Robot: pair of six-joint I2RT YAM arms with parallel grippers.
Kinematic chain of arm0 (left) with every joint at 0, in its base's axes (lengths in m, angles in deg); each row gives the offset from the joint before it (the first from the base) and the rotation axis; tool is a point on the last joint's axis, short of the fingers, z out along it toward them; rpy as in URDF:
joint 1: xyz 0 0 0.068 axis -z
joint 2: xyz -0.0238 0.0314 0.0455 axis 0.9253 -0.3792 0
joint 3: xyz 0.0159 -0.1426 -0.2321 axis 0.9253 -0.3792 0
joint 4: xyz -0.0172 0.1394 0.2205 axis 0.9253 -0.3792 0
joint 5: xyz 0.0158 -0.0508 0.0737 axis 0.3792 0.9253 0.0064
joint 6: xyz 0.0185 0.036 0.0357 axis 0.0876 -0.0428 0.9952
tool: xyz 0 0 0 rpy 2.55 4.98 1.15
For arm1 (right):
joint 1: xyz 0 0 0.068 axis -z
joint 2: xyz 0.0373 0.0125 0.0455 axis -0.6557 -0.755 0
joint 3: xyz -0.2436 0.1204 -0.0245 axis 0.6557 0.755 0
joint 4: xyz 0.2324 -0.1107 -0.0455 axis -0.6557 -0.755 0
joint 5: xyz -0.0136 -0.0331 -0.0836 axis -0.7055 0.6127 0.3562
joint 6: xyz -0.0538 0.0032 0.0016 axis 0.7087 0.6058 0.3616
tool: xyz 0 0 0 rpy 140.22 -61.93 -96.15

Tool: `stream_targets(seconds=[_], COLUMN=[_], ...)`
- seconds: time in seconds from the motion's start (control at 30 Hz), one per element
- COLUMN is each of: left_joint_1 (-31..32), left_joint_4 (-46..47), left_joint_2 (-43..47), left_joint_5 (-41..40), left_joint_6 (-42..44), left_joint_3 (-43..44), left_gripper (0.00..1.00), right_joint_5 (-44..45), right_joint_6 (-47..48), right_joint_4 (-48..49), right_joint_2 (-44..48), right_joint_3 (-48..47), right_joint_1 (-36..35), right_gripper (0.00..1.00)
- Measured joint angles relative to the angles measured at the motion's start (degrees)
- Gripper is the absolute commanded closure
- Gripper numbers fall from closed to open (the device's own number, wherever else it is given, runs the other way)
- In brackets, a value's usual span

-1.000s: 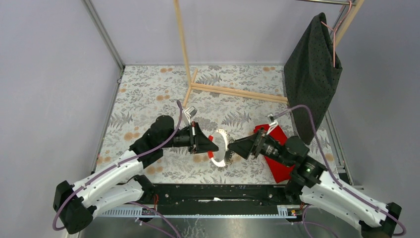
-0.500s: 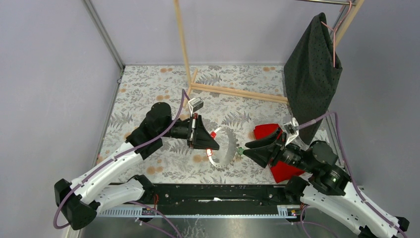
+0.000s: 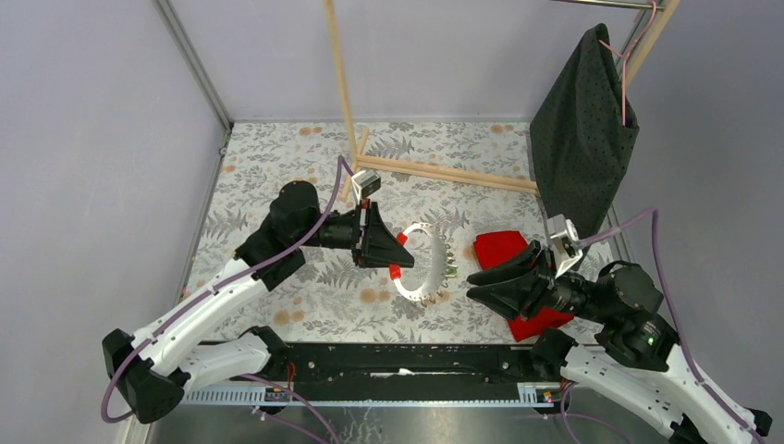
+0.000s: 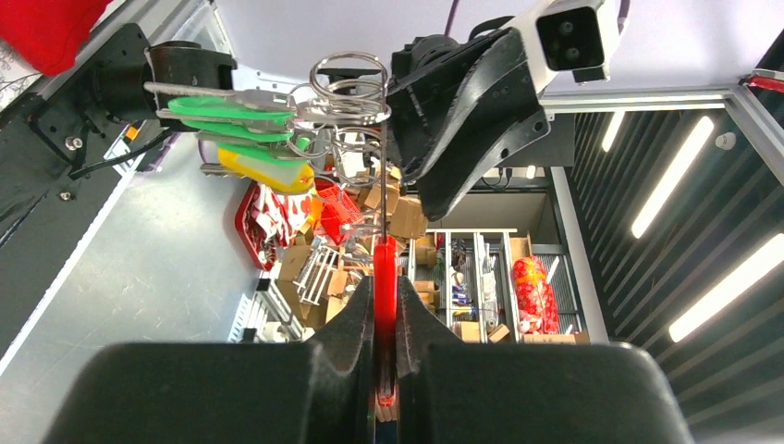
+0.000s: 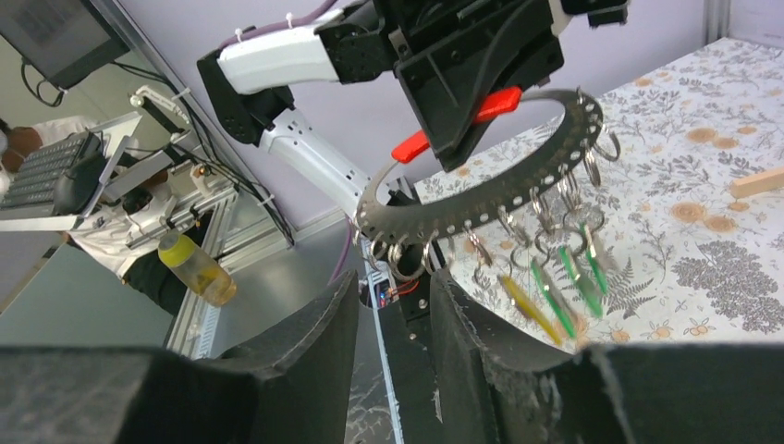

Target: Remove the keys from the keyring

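The keyring [image 3: 410,289] is a thin whitish ring with red tabs, held in the air over the table's middle. My left gripper [image 3: 399,256] is shut on one red tab [image 4: 385,277] of it. Green and yellow keys [image 4: 254,139] hang on small split rings from its rim, at the ring's right side in the top view [image 3: 450,268]. In the right wrist view the keyring [image 5: 481,199] arcs ahead with the keys [image 5: 555,291] dangling below. My right gripper [image 3: 471,285] sits right of the ring, apart from it, jaws partly open and empty [image 5: 393,277].
A red cloth [image 3: 504,250] lies on the floral table under the right arm. A wooden frame [image 3: 444,171] stands at the back. A black cloth on a hanger [image 3: 582,139] hangs at the back right. A black rail [image 3: 398,356] runs along the near edge.
My right gripper drew back to the right, away from the ring, and its jaws narrowed. The left gripper carried the keyring up and slightly away, turning it.
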Motion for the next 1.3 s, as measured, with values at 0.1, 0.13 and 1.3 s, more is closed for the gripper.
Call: stream_targets(seconds=[0.1, 0.13, 1.3], left_joint_1=[0.1, 0.1, 3.6], left_joint_4=[0.3, 0.4, 1.3], left_joint_2=[0.0, 0.0, -2.4], left_joint_5=[-0.1, -0.1, -0.7], left_joint_6=[-0.3, -0.4, -1.5], left_joint_3=[1.0, 1.2, 6.3], left_gripper=[1.0, 1.0, 1.0], right_joint_5=[-1.1, -1.4, -4.0], right_joint_6=[0.2, 0.3, 3.9], right_joint_4=[-0.5, -0.6, -2.0], right_joint_2=[-1.2, -1.6, -7.7], right_joint_3=[-0.4, -0.5, -4.4], right_joint_1=[0.0, 0.0, 0.0], right_gripper=[0.57, 0.55, 0.5])
